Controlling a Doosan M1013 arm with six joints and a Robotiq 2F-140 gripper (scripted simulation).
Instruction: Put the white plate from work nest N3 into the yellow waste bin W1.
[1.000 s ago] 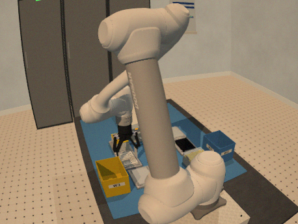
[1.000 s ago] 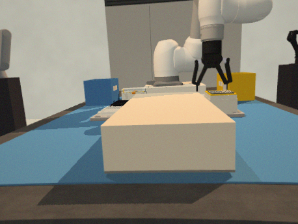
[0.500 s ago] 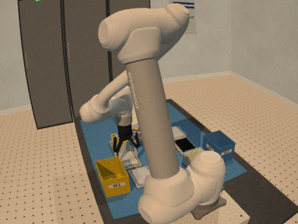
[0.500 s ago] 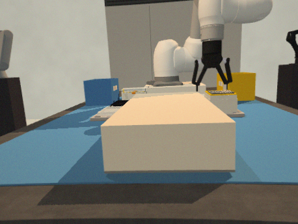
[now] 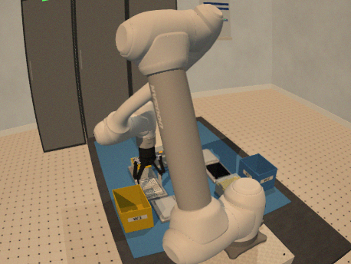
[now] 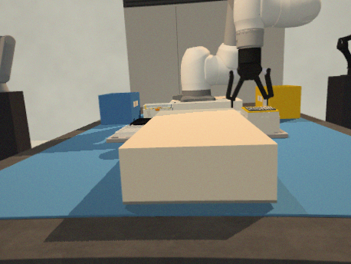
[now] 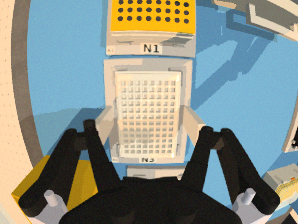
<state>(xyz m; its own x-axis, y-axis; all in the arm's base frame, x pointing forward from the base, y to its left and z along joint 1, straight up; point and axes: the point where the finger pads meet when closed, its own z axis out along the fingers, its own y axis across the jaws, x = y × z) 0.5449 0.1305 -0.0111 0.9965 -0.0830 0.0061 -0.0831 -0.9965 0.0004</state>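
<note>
Gripper point(image 5: 150, 177) point(image 6: 249, 103) point(image 7: 148, 115) spread, nothing pinched, above white well plate point(image 5: 150, 186) point(image 7: 148, 116) in nest N3 point(image 7: 111, 100), near the counter edge on the yellow bin's point(image 5: 140, 222) point(image 6: 289, 101) point(image 7: 37, 186) side. Plate likely light, stiff, slightly slippery; grip both long sides.

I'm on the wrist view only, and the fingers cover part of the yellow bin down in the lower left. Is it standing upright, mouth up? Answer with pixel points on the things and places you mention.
Observer: Yes. In the top view, the yellow bin point(image 5: 132, 226) point(image 6: 289, 103) point(image 7: 82, 182) stands upright on the blue mat point(image 5: 111, 153) point(image 6: 46, 173) point(image 7: 60, 65), mouth up.
Operator: Good. Is there another bin somewhere outside my picture?
Observer: There is: a blue bin point(image 5: 253, 170) point(image 6: 119, 108) stands on the opposite side of the mat from the yellow one, as the top and exterior views show.
</note>
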